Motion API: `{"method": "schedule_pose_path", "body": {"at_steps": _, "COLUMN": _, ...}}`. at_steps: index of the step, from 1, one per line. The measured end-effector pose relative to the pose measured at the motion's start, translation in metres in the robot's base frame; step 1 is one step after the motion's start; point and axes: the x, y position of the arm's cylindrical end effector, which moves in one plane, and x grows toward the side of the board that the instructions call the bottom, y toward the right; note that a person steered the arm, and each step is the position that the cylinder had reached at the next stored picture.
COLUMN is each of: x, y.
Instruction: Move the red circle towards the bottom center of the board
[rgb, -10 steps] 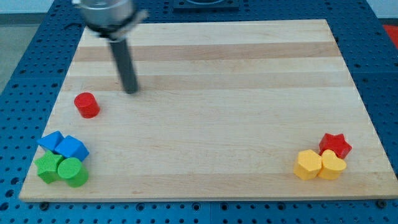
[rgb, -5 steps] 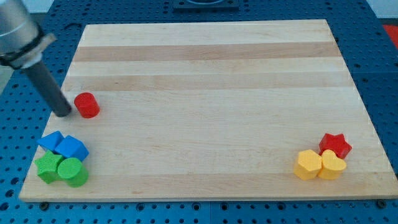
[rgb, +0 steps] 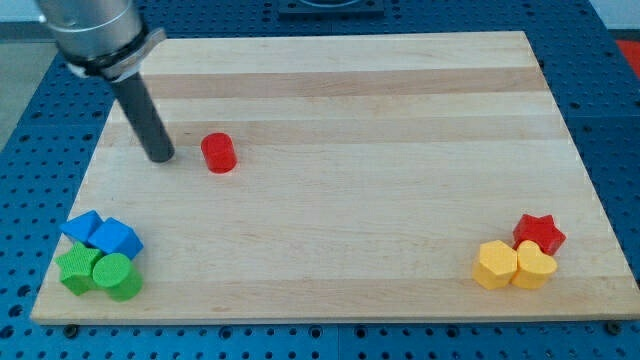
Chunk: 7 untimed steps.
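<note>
The red circle (rgb: 217, 153) stands on the wooden board (rgb: 330, 100), in the left part, a little above mid-height. My tip (rgb: 161, 156) rests on the board to the circle's left, with a gap of about one block width between them. The dark rod rises from the tip to the view's top left.
Two blue blocks (rgb: 102, 234) and two green blocks (rgb: 98, 272) cluster at the bottom left corner. A red star (rgb: 540, 233), a yellow hexagon (rgb: 496, 265) and a yellow heart (rgb: 535, 267) cluster at the bottom right.
My tip swung from the right of the circle round to its left, then moved right. The red circle has slid to the right and slightly up. The other blocks have not moved.
</note>
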Motion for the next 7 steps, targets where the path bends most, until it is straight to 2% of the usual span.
{"method": "schedule_pose_path", "body": {"at_steps": 1, "x": 0.002, "y": 0.058}}
{"method": "schedule_pose_path", "body": {"at_steps": 5, "x": 0.070, "y": 0.271}}
{"method": "schedule_pose_path", "body": {"at_steps": 6, "x": 0.075, "y": 0.280}}
{"method": "schedule_pose_path", "body": {"at_steps": 7, "x": 0.075, "y": 0.237}}
